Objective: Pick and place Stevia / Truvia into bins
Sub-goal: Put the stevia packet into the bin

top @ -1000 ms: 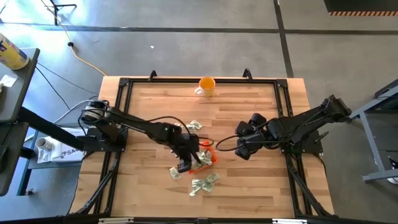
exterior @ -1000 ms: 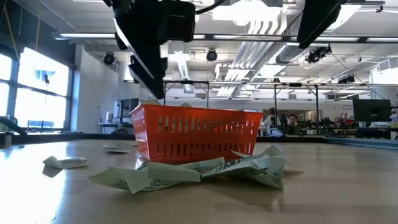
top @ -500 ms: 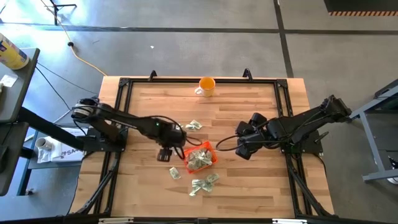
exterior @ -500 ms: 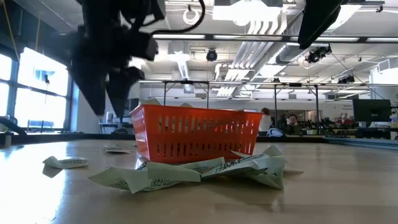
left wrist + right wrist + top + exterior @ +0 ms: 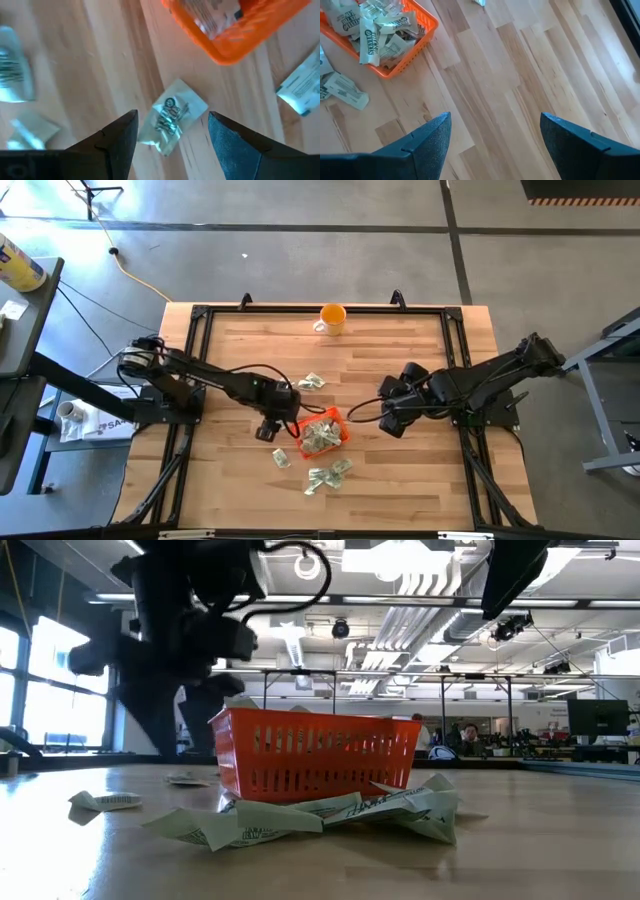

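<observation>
The orange tray (image 5: 322, 432) sits on the table's middle, with several pale green and white sachets heaped in it (image 5: 375, 25). More sachets lie flat on the wood: one near-left of the tray (image 5: 281, 458), a cluster on its near side (image 5: 328, 475), and two on its far side (image 5: 312, 382). My left gripper (image 5: 267, 430) hangs open just left of the tray. In the left wrist view its fingers stand on either side of the lone sachet (image 5: 170, 122) without touching it. My right gripper (image 5: 388, 420) waits open to the right of the tray.
An orange mug with a white handle (image 5: 331, 318) stands near the far edge. A black frame (image 5: 200, 315) runs round the tabletop. Bare wood lies right of the tray (image 5: 510, 90) and along the near edge. In the low view the near cluster (image 5: 300, 815) lies in front of the tray.
My left gripper has moved from over the tray's near-left corner toward the table's left edge and a little toward the far edge, then has stayed nearly still. With the arm out of the way, the tray and the sachets in it show in full from above.
</observation>
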